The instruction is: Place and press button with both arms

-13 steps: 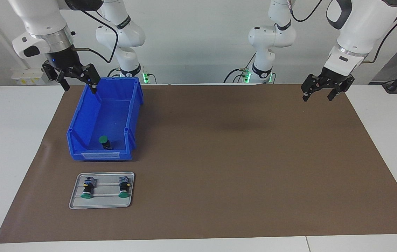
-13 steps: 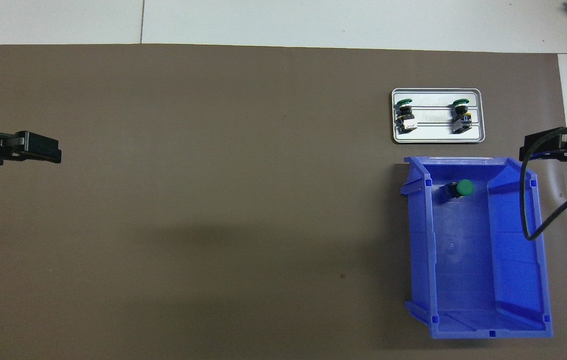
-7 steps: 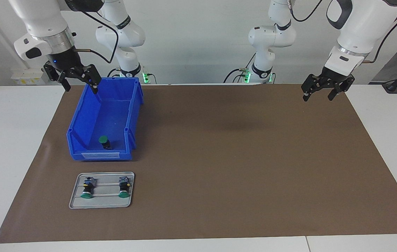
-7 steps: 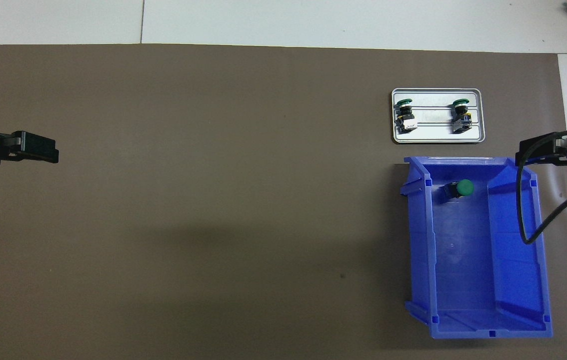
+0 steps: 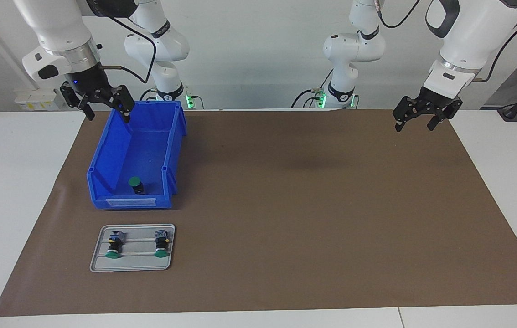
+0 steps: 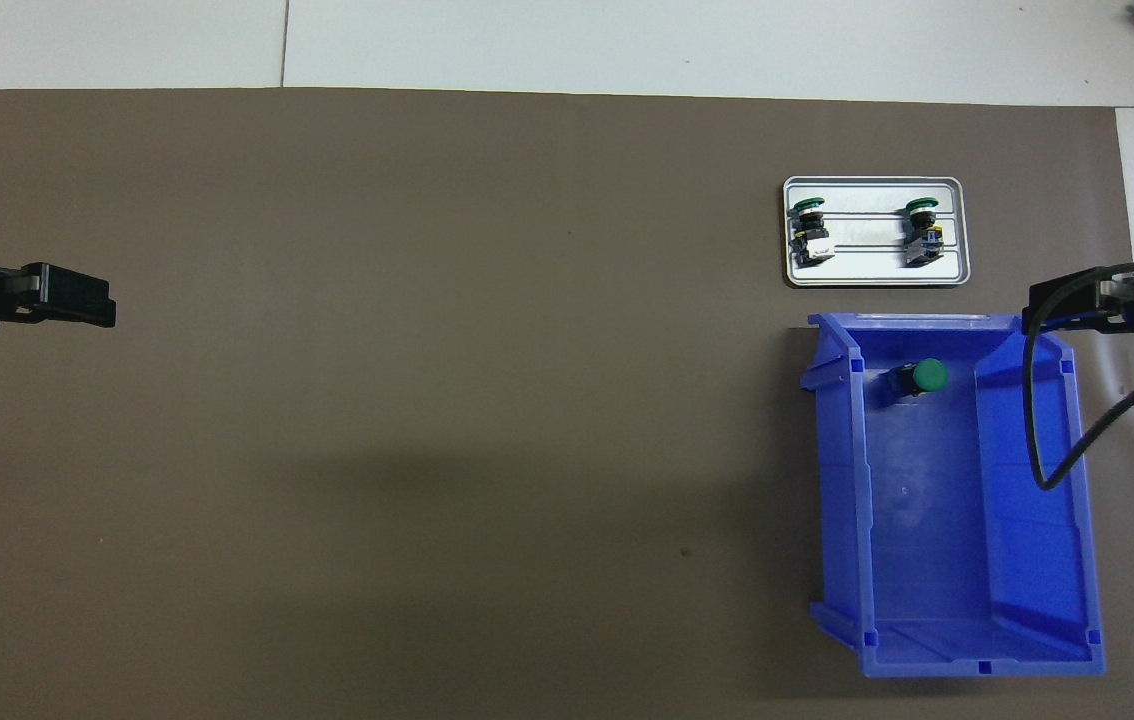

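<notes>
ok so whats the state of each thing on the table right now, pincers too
Green-capped push button in the blue plastic bin: loose on the bin floor, not held.
Blue plastic bin: open-topped, on the brown mat.
Two green-capped buttons on the silver metal tray: lying on their sides.
Left pincer: open, empty, over the mat.
Right pincer: open, empty, over the bin's rim.

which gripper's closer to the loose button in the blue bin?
Right. The right gripper hangs open over the blue bin's tray-side end, bin holding the button. The left gripper waits open over the mat's other end.
</notes>
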`<state>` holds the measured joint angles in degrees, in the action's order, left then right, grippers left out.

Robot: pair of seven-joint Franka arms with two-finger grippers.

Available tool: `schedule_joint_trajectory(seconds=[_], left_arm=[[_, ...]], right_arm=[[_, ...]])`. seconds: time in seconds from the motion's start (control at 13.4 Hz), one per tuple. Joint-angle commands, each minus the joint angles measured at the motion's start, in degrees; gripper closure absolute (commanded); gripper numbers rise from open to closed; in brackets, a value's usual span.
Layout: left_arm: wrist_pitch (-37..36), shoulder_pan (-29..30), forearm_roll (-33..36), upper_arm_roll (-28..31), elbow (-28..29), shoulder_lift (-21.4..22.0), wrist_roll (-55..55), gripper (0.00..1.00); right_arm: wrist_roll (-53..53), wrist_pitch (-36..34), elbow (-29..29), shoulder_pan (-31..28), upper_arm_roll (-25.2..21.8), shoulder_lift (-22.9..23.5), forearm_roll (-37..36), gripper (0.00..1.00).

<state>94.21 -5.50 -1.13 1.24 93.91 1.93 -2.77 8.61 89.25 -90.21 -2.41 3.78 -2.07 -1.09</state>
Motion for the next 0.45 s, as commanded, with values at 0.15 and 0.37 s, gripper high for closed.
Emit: schedule_joint_trajectory(seconds=[0.15, 0.37], left_arm=[[-1.0, 0.2, 0.8, 0.1, 1.0, 1.3, 0.3, 0.0], [-1.0, 0.2, 0.8, 0.1, 1.0, 1.3, 0.3, 0.0]], right_arm=[[-3.4, 0.0, -2.2, -0.5, 0.4, -1.2, 1.0, 0.01], [-3.3, 0.0, -2.2, -0.5, 0.4, -1.2, 1.0, 0.01]])
